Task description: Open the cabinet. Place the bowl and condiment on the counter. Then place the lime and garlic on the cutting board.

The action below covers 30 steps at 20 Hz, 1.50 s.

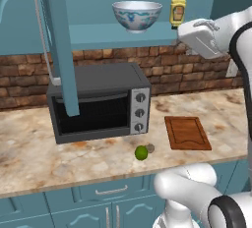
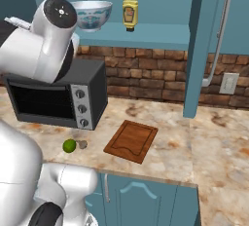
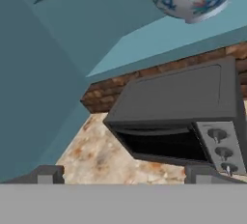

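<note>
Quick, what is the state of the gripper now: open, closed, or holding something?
Gripper: open, jaws wide apart, holding nothing.

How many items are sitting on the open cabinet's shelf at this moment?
2. The bowl stands toward the shelf's left, above the toaster oven; the condiment bottle stands to its right. Anything deeper inside or behind the open cabinet door could be hidden.

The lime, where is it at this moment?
The lime lies on the counter beside the garlic, before the toaster oven, left of the cutting board.
</note>
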{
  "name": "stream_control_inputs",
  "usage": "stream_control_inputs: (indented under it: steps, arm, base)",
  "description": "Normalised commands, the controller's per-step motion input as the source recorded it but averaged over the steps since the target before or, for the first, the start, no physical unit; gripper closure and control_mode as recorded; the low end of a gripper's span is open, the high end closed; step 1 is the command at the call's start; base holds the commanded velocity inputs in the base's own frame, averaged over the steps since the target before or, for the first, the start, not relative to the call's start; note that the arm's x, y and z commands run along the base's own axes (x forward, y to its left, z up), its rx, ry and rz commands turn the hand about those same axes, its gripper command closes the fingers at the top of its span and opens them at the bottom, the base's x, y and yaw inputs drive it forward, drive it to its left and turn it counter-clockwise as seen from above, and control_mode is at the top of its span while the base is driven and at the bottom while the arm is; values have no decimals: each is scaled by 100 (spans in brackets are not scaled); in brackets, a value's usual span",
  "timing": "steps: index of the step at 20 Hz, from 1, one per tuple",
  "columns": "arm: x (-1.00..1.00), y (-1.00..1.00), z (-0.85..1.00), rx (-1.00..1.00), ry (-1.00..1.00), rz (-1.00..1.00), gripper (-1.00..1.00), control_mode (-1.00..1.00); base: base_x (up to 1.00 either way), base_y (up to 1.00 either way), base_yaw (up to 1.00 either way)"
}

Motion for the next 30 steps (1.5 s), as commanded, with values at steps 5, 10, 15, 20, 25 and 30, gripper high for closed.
stream_control_inputs:
  steps: [5,10,15,20,25,30]
  arm:
    - [81,-77,54,1,0,-45,-100,-100]
    - [62,-93,3,0,0,-25,-100,-100]
    - [43,-31,1,-7,-2,-3,-100,-100]
    - [21,44,6,1,0,0,-100,-100]
    - [37,50,0,1,-2,-2,-100,-100]
    - [84,13,1,3,-2,-13,-100,-100]
  base:
    - [0,0,0]
    - [0,0,0]
    - [0,0,0]
    - [0,0,0]
    - [0,0,0]
    - [0,0,0]
